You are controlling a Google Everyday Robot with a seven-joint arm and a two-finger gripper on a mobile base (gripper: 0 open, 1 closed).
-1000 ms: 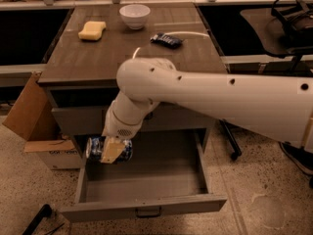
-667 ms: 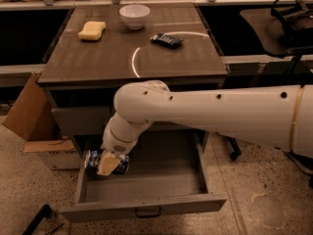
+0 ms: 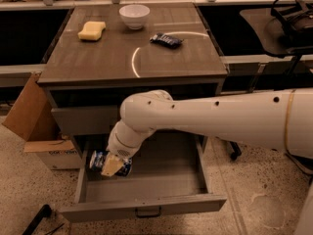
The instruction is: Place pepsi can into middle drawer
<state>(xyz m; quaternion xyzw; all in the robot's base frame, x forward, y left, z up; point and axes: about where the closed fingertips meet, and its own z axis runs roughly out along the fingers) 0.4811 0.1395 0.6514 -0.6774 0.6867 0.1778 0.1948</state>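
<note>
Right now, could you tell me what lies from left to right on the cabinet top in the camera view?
Yellow sponge → white bowl → dark snack packet. Below, the gripper holds the pepsi can at the left of the open middle drawer.

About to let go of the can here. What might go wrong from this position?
1. The gripper holds the small blue aluminium pepsi can sideways, close to the left wall of the open grey metal middle drawer; released, it may clip that wall or roll.
2. The white arm sits close to the closed upper grey drawer front; lifting straight up might bump it.
</note>
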